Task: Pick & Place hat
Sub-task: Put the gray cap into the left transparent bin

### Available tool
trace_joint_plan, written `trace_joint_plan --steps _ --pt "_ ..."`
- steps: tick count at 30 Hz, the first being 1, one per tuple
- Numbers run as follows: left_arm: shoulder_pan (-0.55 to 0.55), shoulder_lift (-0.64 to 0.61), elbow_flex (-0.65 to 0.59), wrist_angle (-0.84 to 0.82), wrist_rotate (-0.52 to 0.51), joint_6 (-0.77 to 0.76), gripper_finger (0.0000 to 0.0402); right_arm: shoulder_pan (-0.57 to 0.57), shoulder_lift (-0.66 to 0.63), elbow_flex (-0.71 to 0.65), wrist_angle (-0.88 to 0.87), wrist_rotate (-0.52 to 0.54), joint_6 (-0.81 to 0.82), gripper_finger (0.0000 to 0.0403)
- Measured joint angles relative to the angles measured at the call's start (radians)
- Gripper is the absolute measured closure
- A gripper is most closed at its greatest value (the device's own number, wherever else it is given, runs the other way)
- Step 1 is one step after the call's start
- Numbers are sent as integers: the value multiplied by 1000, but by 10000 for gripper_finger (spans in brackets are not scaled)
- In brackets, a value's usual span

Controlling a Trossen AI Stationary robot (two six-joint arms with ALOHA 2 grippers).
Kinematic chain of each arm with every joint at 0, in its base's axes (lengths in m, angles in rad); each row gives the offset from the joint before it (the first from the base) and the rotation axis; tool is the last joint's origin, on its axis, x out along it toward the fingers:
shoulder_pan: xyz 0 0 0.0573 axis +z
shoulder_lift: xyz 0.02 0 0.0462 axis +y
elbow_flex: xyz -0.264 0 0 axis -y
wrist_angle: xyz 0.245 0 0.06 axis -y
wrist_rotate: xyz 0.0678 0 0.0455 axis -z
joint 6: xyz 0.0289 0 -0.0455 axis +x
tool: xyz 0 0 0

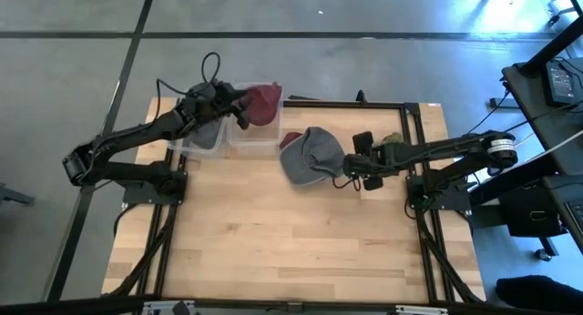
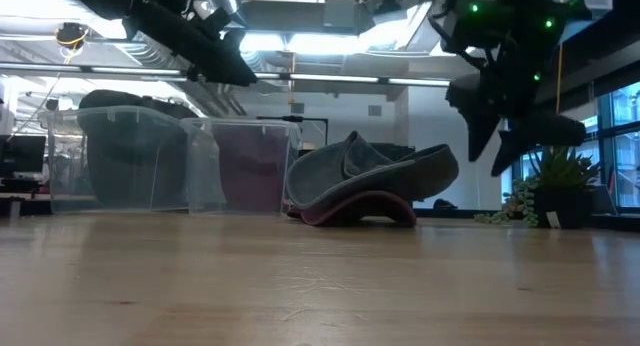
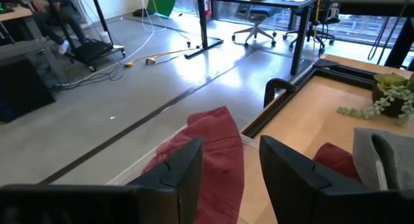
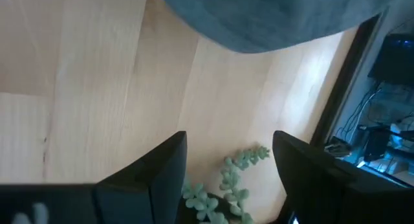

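Note:
A grey hat (image 1: 312, 156) (image 2: 380, 176) lies on the table's far middle, resting on a maroon hat (image 1: 291, 138) (image 2: 360, 208) that peeks out beneath it. Another maroon hat (image 1: 264, 101) (image 3: 213, 140) lies in the right of two clear bins. My left gripper (image 1: 239, 108) (image 3: 229, 166) hovers open above that bin and touches nothing. My right gripper (image 1: 349, 172) (image 2: 495, 146) (image 4: 229, 166) is open, raised off the table just right of the grey hat (image 4: 278, 17).
Two clear bins (image 1: 205, 140) (image 2: 130, 161) stand side by side at the far left edge; the left one holds a grey hat. A small green plant (image 1: 393, 137) (image 4: 226, 185) sits by the black frame at the far right. Bare wood spreads toward the near edge.

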Motion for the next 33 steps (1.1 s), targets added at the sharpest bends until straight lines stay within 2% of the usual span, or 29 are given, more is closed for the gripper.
trace_joint_plan --steps 5,14,26,29,33 --pt "0 0 0 0 0 0 254 0 0 -36 93 -2 -92 176" --pt "0 0 0 0 0 0 256 -4 0 -105 348 -3 -492 176" --pt "0 0 0 -25 0 0 253 -59 0 -287 862 37 -572 179" --pt "0 0 0 -25 0 0 256 -62 0 -295 911 31 -572 207" --pt "0 0 0 -24 0 0 254 -62 0 -295 933 8 -572 285"
